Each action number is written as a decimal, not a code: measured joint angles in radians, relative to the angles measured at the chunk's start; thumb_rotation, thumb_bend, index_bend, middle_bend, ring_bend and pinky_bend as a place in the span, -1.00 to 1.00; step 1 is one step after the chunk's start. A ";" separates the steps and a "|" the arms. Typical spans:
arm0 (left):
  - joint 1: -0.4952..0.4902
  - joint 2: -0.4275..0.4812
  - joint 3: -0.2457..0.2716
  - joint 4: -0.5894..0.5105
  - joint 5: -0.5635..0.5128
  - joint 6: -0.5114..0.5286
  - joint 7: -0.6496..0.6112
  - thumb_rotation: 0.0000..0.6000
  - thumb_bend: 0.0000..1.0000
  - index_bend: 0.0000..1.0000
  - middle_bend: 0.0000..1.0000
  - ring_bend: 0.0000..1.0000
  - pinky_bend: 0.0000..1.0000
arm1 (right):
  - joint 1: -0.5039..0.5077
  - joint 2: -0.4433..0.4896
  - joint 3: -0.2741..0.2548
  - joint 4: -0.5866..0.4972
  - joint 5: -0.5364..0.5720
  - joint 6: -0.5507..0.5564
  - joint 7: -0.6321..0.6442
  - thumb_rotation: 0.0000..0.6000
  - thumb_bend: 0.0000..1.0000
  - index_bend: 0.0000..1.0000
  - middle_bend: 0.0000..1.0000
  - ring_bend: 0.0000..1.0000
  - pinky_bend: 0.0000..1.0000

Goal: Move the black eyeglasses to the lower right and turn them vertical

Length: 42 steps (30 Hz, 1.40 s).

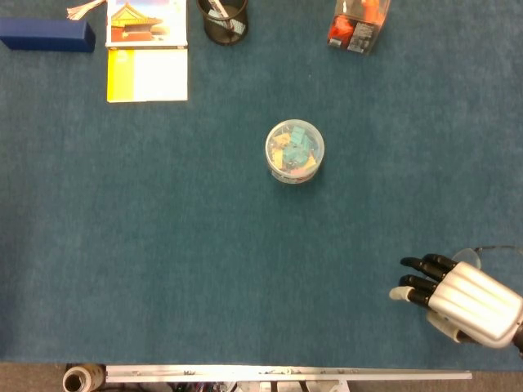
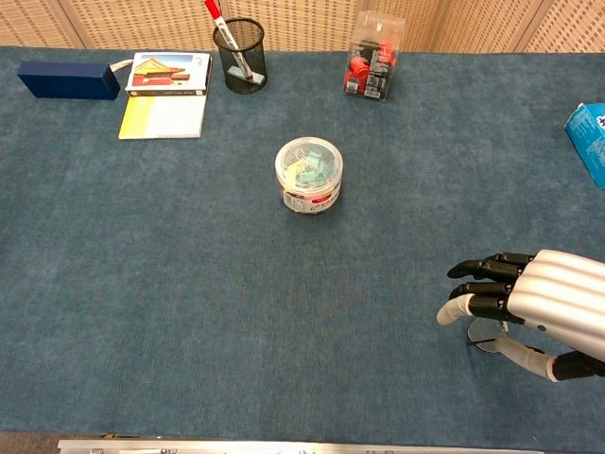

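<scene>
The black eyeglasses (image 1: 469, 254) lie on the blue cloth at the lower right. They are mostly hidden under my right hand (image 1: 462, 297). In the head view only one clear lens and a thin temple line show above the back of the hand. In the chest view a lens of the eyeglasses (image 2: 485, 342) peeks out below the right hand (image 2: 534, 305), close to the thumb. The fingers are stretched out and apart, pointing left, and do not grip anything that I can see. Whether the thumb touches the frame is not visible. My left hand appears in neither view.
A round tub of coloured clips (image 1: 294, 151) stands mid-table. Along the far edge are a dark blue case (image 1: 46, 34), booklets (image 1: 147, 73), a mesh pen cup (image 1: 223, 20) and a clear box with red parts (image 1: 357, 24). A blue carton (image 2: 590, 140) sits at the right edge.
</scene>
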 measured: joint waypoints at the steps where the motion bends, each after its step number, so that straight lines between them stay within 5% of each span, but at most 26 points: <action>1: 0.000 0.000 0.000 0.000 0.000 0.000 0.000 1.00 -0.25 -0.05 0.07 -0.21 0.07 | 0.000 0.000 0.001 -0.001 0.008 -0.005 -0.005 1.00 0.00 -0.44 -0.38 -0.73 -0.54; 42: 0.000 0.000 0.002 -0.002 0.000 -0.001 0.007 1.00 -0.25 -0.05 0.07 -0.21 0.07 | -0.085 -0.069 0.085 0.134 0.224 0.030 -0.191 1.00 0.01 -0.44 -0.38 -0.73 -0.51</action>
